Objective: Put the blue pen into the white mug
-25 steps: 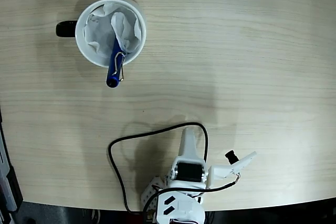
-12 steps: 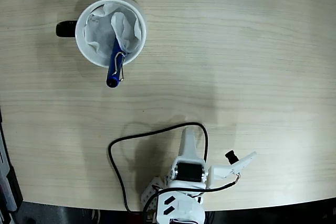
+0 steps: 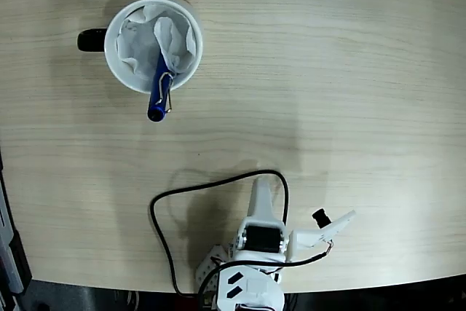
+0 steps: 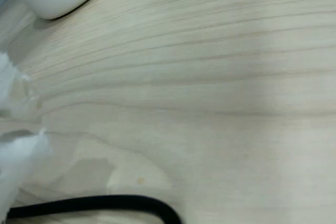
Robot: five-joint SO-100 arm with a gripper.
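The slim glossy metallic-blue pen [image 3: 159,89] with its silver wire clip stands slanted in the round white ceramic mug [image 3: 116,65] with the black handle. Its lower part is buried in the crumpled white paper [image 3: 145,38] lining the inside, and its capped end leans out over the rim. Judged from this, the placing looks done; nothing seems left but for the arm to rest.

The end effector [image 3: 260,193] is tucked back at the arm's white base, pointing up the fixed view, and holds nothing. Whether its jaws stand wide or narrow I cannot tell. Pen and mug lie well apart from it, ahead and to its left across the pale wooden surface [image 3: 349,92]. A black cable [image 3: 156,227] loops just beside it.
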